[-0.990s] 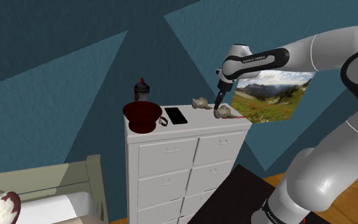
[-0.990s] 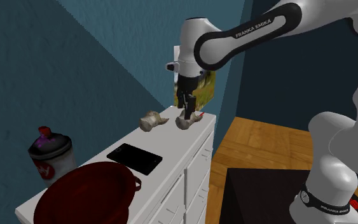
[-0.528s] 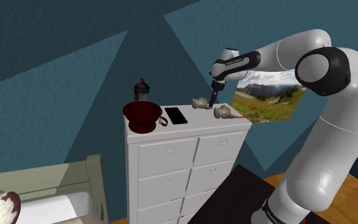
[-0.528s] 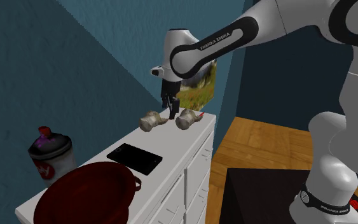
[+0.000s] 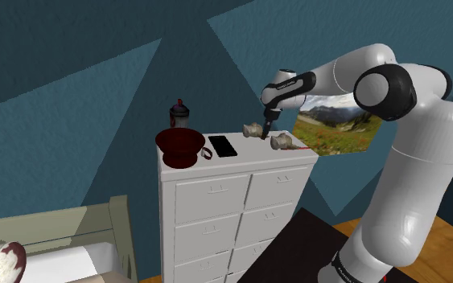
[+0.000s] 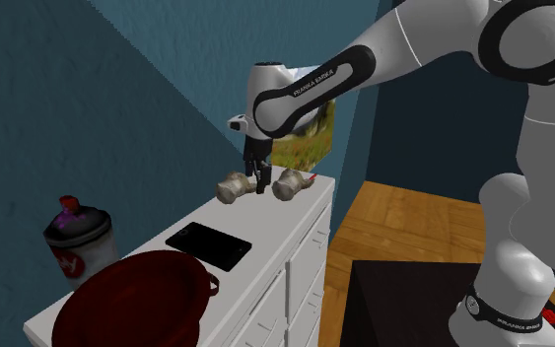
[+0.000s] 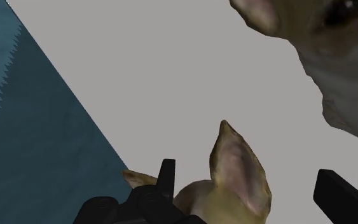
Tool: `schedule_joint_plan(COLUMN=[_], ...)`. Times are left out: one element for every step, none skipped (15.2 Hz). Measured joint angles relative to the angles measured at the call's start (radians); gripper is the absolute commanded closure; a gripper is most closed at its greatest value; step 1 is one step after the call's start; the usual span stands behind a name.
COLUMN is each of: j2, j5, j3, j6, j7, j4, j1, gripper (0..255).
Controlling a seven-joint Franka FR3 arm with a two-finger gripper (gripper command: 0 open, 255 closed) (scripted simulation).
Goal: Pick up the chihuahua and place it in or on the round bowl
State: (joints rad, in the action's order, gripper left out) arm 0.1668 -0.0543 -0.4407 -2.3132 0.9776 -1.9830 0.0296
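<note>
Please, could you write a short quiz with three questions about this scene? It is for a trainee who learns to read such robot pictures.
1. True or false: the gripper is shut on a dog figure.
2. What lies on the dresser between the dark red bowl and the dog figures? A) a black flat slab B) a spoon C) a folded towel
3. Fill in: in the wrist view, one ____ of a dog figure stands up between the fingers.

Key: 1 false, the fingers stand apart. 2 A. 3 ear.
</note>
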Motion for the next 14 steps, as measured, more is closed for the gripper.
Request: schedule_joint_plan(j2=[0.009, 0.013, 0.016, 0.017, 0.017, 0.017, 0.018, 0.018, 0.018, 0.017, 0.018, 0.018, 0.018, 0.018], j5=[-0.006, -0.008, -0.010, -0.010, -0.010, -0.011, -0.011, -0.011, -0.011, -0.011, -0.011, -0.011, -0.011, -0.011], j3=[0.001, 0.001, 0.001, 0.002, 0.002, 0.002, 0.002, 0.002, 0.002, 0.002, 0.002, 0.002, 0.002, 0.002], j6=[-0.008, -0.014, -0.016, -0.017, -0.018, -0.018, -0.018, -0.018, -0.018, -0.018, -0.018, -0.018, -0.018, -0.018], j7=[0.006, 0.007, 0.007, 0.007, 0.007, 0.007, 0.007, 0.007, 0.007, 0.007, 0.007, 0.007, 0.008, 0.008], j4=[0.000, -0.002, -0.002, -0.002, -0.002, -0.002, -0.002, -0.002, -0.002, -0.002, -0.002, -0.002, -0.002, -0.002], j1=[0.003, 0.003, 0.003, 0.003, 0.003, 0.004, 0.004, 0.004, 0.004, 0.004, 0.004, 0.004, 0.004, 0.004], gripper=[0, 0, 0, 0, 0, 0, 0, 255, 255, 255, 255, 255, 255, 255])
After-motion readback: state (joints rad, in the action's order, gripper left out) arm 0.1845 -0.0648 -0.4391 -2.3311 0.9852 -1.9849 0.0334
